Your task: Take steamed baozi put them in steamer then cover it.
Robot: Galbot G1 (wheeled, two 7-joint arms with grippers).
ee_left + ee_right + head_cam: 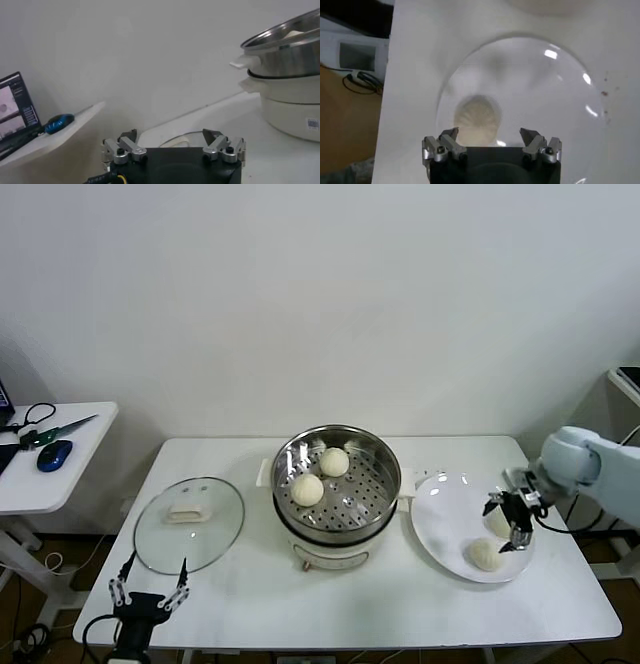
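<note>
Right wrist view is showing the right gripper (490,136) hanging with its jaws spread wide and gripping nothing, directly above a steamed baozi (477,116) that is lying on the white plate (560,90) between the fingertips. Head view is placing the left gripper (150,586), also open and empty, at the table's near edge just beside the glass lid (189,523). Farther back, two more buns (320,475) are sitting inside the steamer (337,484), mid-table, uncovered.
</note>
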